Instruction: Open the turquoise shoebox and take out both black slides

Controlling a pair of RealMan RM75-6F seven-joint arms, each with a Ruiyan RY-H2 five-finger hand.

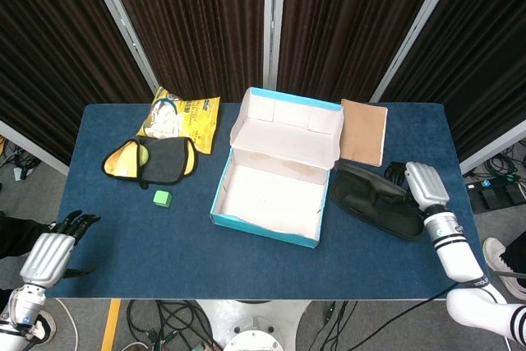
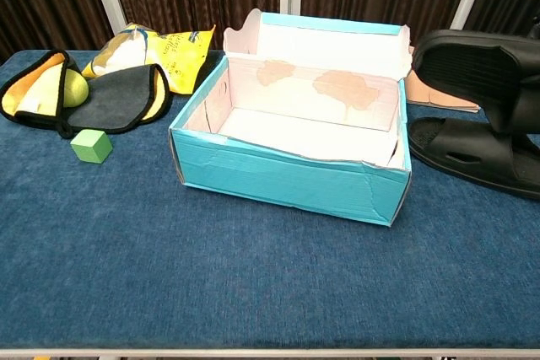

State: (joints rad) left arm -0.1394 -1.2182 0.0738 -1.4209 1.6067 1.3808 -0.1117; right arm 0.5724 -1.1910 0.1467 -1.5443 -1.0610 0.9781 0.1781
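The turquoise shoebox [image 2: 291, 179] sits open mid-table with its lid [image 1: 286, 123] tipped back, and I see only pale lining inside it. Both black slides are out, to the box's right. One slide [image 2: 477, 156] lies flat on the blue table [image 2: 253, 284]; the second slide [image 2: 472, 69] is above it, raised and tilted, and my right hand [image 1: 426, 186] is at its far end, apparently gripping it, though the fingers are hidden. My left hand [image 1: 49, 254] hangs off the table's near left corner, fingers spread, holding nothing. Behind the slides lies a brown notebook [image 1: 363, 131]. Left of the box are a green cube [image 2: 91, 145], a grey-and-yellow pouch [image 2: 118, 99] and a yellow snack bag [image 2: 160, 50].
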